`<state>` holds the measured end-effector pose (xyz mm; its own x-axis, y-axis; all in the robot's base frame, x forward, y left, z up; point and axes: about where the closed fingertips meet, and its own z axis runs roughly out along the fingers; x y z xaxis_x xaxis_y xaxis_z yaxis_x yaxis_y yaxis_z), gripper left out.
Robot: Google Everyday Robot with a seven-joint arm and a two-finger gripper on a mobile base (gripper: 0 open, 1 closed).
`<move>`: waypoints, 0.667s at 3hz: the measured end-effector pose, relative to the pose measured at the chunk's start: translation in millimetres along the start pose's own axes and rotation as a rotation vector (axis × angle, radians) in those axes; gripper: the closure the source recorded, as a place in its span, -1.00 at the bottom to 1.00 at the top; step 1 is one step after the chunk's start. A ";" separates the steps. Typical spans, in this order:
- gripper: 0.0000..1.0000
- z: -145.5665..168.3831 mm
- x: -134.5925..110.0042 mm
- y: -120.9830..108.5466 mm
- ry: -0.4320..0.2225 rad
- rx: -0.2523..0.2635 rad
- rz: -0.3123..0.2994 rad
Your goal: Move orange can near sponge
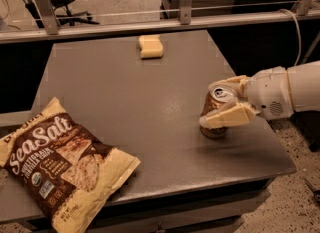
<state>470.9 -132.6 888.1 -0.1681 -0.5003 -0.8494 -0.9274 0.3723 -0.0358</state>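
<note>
The orange can (pixel 214 111) stands on the grey table (pixel 150 107) at its right side, tilted a little to the left. My gripper (pixel 226 100) reaches in from the right on a white arm. Its pale fingers (pixel 227 118) are closing around the can, one in front and one behind. The sponge (pixel 151 46), a pale yellow block, lies near the table's far edge, well up and left of the can.
A large yellow-and-brown "Sea Salt" chip bag (pixel 55 161) lies at the table's front left corner. A metal rail (pixel 150 24) runs behind the table. The table's right edge is close to the can.
</note>
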 end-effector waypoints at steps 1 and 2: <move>0.27 -5.3 -9.1 -17.3 -0.018 0.046 -0.018; 0.73 -23.5 -20.8 -51.0 -0.010 0.132 -0.055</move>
<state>513.9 -159.6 920.0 -0.1146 -0.5152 -0.8494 -0.8831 0.4444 -0.1505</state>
